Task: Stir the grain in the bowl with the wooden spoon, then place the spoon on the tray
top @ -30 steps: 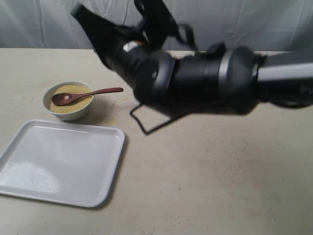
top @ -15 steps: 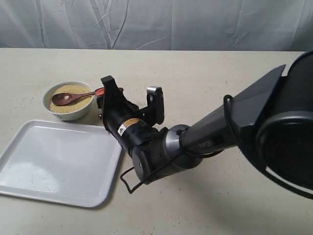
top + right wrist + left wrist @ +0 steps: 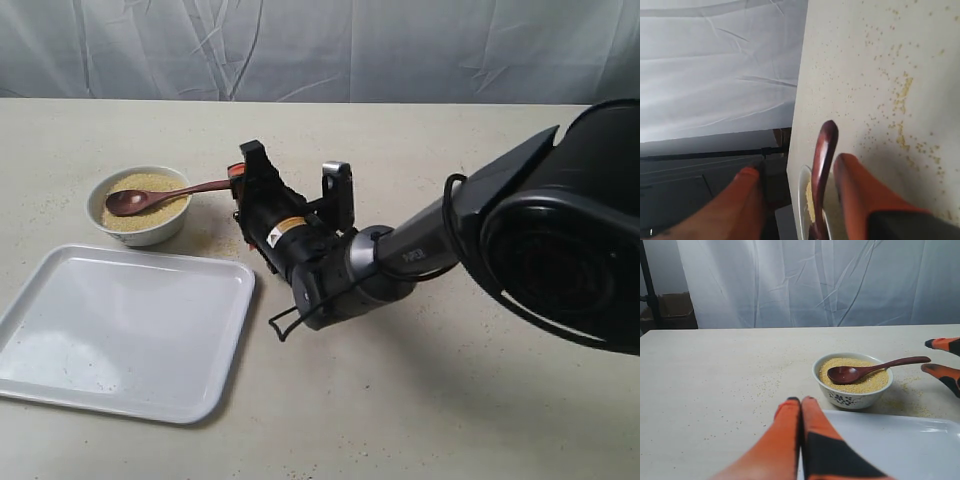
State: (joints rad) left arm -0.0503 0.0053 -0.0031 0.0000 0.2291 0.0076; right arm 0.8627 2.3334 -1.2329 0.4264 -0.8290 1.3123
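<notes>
Right gripper [image 3: 293, 160] is open, its two orange-tipped fingers [image 3: 855, 190] set either side of the free end of the wooden spoon [image 3: 165, 195]. The left wrist view shows a gap between the handle tip and each finger, so the jaws straddle the handle without closing on it. In the right wrist view the handle runs very close to one finger, and whether they touch cannot be told. The spoon's oval head lies on the grain [image 3: 150, 183], which forms a yellowish-tan mound inside the bowl [image 3: 140, 235]. The slim handle leans on the bowl's rim and projects out over the table [image 3: 450, 400] toward the right arm. The bowl is small, white and patterned on its outer wall, and it stands on the table just beside the far edge of the tray [image 3: 120, 330], apart from it. The tray is white, rectangular and low-rimmed, with only a few specks on it. Loose granules [image 3: 225, 245] are scattered over the table around the bowl. Left gripper [image 3: 801, 401] has its orange fingers pressed together with nothing between them, and is positioned off to the side of the tray, pointing toward the bowl. A white cloth backdrop [image 3: 400, 50] hangs behind the table.
</notes>
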